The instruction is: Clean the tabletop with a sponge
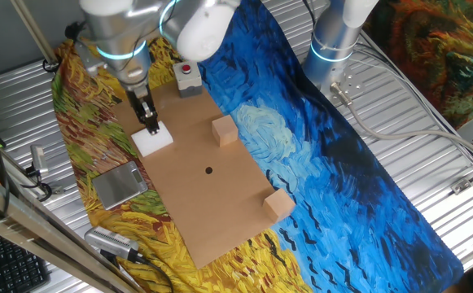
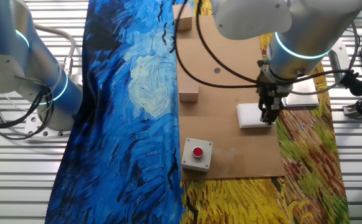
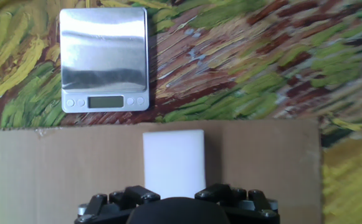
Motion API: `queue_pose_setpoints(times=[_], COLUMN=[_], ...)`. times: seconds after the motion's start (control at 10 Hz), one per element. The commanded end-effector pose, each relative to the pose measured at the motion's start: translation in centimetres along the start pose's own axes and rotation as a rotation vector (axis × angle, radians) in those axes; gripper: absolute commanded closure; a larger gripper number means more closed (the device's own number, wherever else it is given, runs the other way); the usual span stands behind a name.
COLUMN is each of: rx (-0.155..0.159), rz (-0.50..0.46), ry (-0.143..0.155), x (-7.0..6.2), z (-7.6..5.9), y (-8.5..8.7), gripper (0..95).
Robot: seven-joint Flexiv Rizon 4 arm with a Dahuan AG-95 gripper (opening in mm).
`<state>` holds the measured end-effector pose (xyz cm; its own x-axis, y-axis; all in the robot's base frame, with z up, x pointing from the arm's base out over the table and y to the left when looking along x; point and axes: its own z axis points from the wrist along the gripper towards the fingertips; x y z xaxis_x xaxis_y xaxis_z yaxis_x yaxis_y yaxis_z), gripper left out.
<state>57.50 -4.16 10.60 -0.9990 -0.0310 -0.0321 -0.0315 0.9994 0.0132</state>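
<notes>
One arm is at work here, and we find its gripper (image 1: 150, 124) at the sponge (image 1: 153, 139), a small white foam block lying flat on the tabletop (image 1: 220, 203). The sponge sits close to the board's long edge that borders the yellow side of the painted cloth (image 1: 81, 114), toward the corner where the grey box with the red button (image 1: 188, 78) stands. In the hand view the sponge (image 3: 174, 163) runs straight down between the two fingers; whether they already squeeze it we cannot tell, since the fingertips are hidden. The other fixed view shows the gripper (image 2: 268, 112) at the sponge's (image 2: 253, 116) cloth-side end.

We judge this placement sensible: starting near an edge leaves the whole board ahead for a sweep. The dark spot (image 1: 208, 170) near the board's middle is well apart from the sponge and appears untouched, so the wiping seems not yet done. Two wooden cubes (image 1: 225, 131) stand on the board, one near the middle and one near the far corner; a stroke toward the spot would pass close to the nearer cube. A small metal scale (image 3: 103, 59) rests on the cloth just off the board's edge.
</notes>
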Motion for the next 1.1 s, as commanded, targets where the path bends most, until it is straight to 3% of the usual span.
queue_pose_setpoints(times=[0.1, 0.5, 0.6, 1.1], rx=[0.000, 0.002, 0.005, -0.002], rz=[0.008, -0.008, -0.011, 0.002], ry=[0.005, 0.002, 0.001, 0.008], x=[-0.42, -0.42, -0.42, -0.43], z=[0.25, 0.22, 0.19, 0.26], y=[0.03, 0.02, 0.03, 0.00], gripper=[19.0, 19.0, 38.0, 38.0])
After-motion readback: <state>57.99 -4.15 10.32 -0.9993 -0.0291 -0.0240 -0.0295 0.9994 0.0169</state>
